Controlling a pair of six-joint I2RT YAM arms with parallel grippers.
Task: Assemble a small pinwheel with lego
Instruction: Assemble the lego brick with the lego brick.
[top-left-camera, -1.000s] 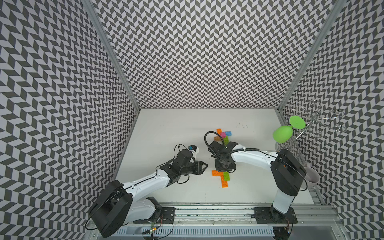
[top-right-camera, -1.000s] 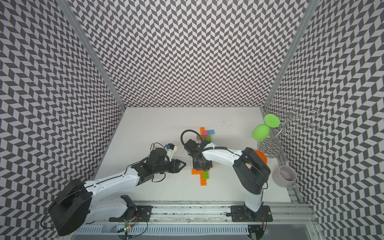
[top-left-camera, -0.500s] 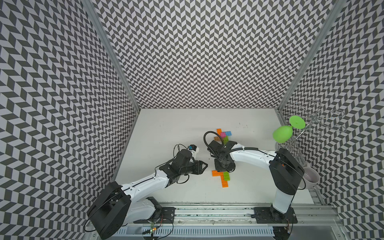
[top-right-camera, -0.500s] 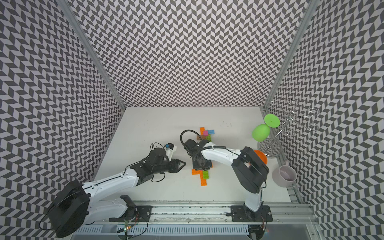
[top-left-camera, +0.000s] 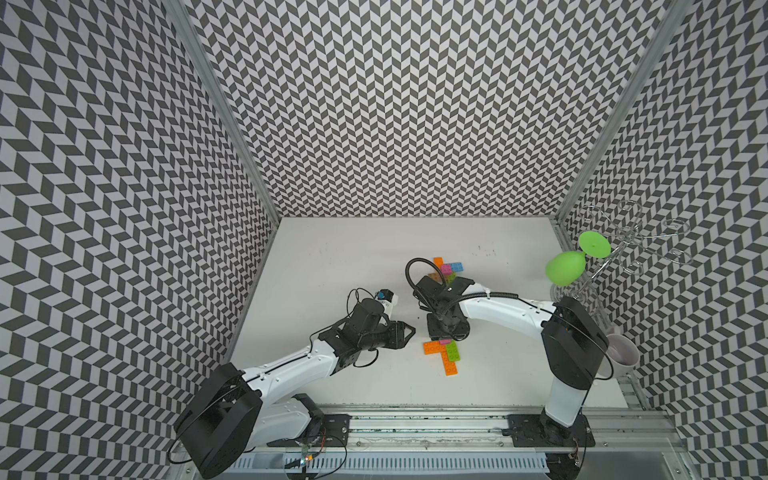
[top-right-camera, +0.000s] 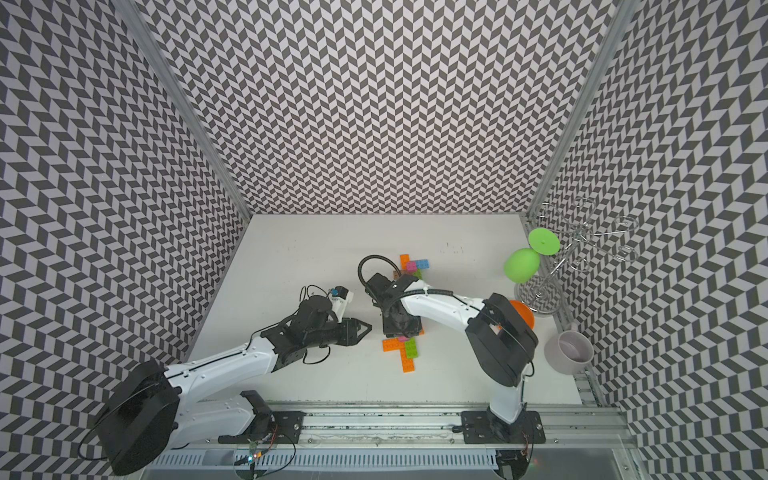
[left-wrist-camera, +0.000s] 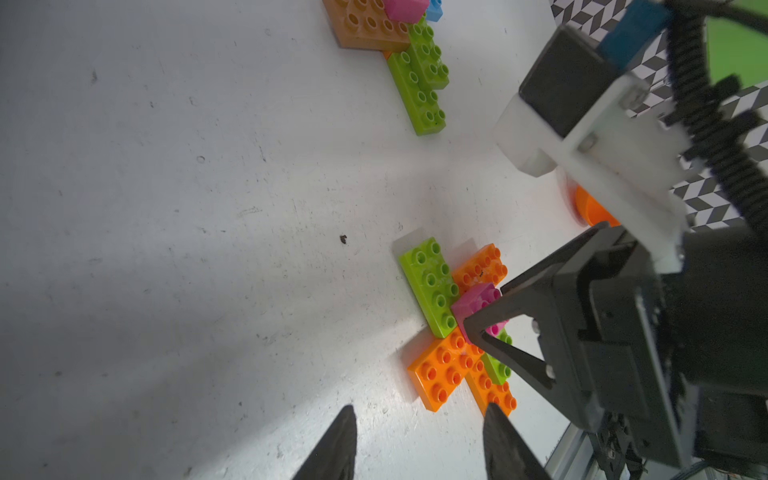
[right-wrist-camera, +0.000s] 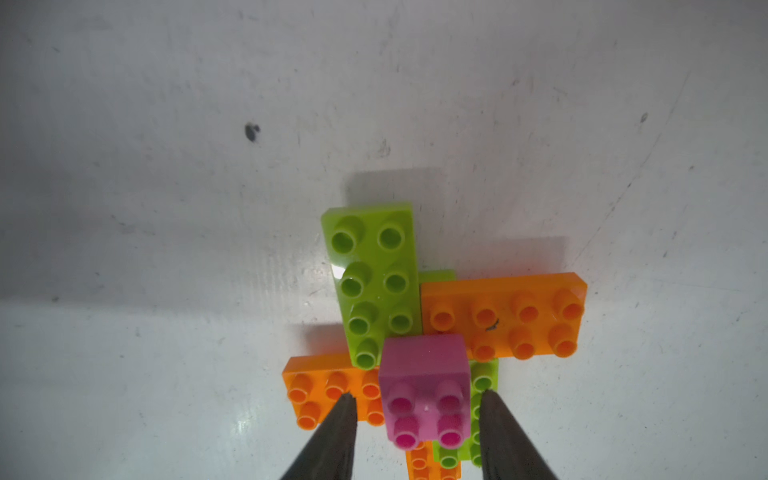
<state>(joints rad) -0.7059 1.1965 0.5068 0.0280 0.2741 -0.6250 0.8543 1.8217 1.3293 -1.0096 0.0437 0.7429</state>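
The lego pinwheel (top-left-camera: 441, 353) lies on the white table (top-left-camera: 353, 257), near its front. Lime green (right-wrist-camera: 374, 282) and orange (right-wrist-camera: 503, 316) oblong bricks spread out like blades, and a pink square (right-wrist-camera: 424, 386) sits on their centre. My right gripper (right-wrist-camera: 415, 397) points down over it and is open. Its fingertips (right-wrist-camera: 347, 405) stand either side of the pink square, with a gap on each side. My left gripper (left-wrist-camera: 419, 411) hovers low just left of the pinwheel, open, nothing between its fingers. In both top views the right gripper's body (top-right-camera: 399, 324) hides part of the pinwheel (top-right-camera: 401, 353).
A second cluster of bricks (top-left-camera: 446, 268), brown, lime green, pink, blue and orange, lies behind the right wrist. At the right edge a green goblet (top-left-camera: 565, 268) hangs on a wire rack (top-left-camera: 623, 245), with an orange bowl (top-right-camera: 524, 312) and a pale mug (top-left-camera: 621, 361) nearby.
My right gripper's jaws have spread apart and let go of the pink square, which stays on the pinwheel. Both arms have hardly moved.
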